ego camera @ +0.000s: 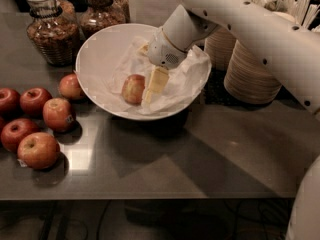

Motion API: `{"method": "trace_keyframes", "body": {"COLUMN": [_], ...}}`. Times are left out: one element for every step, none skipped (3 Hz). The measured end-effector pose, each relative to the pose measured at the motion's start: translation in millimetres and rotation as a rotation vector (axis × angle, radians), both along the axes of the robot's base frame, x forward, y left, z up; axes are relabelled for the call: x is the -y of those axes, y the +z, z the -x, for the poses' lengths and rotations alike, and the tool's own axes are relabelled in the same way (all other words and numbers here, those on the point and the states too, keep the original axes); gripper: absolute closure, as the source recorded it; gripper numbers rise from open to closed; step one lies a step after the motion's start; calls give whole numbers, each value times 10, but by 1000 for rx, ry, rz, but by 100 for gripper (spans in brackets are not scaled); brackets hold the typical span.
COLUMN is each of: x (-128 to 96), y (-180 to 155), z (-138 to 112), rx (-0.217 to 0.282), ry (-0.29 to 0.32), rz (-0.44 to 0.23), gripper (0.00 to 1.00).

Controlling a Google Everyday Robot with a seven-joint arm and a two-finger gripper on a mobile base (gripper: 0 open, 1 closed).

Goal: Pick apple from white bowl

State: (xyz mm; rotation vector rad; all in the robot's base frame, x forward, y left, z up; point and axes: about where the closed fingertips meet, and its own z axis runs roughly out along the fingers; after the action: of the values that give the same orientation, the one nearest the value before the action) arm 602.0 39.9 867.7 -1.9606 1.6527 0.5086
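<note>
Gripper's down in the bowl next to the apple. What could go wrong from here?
The gripper is close beside the apple: a nudge could roll it away. The crumpled paper under it could get pinched too. A shove could slide the bowl into the loose apples.
</note>
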Motion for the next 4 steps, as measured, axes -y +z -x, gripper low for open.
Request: {"method": "trace_keyframes", "body": {"x": [90, 90, 90, 90], "y": [-73, -74, -75, -75], "z": [37, 38, 38, 38], "rx": [-5, -5, -5, -5], "ry": [-8, -8, -8, -7], "rz": [4, 4, 4, 4], "gripper": [0, 4, 23, 47]}}
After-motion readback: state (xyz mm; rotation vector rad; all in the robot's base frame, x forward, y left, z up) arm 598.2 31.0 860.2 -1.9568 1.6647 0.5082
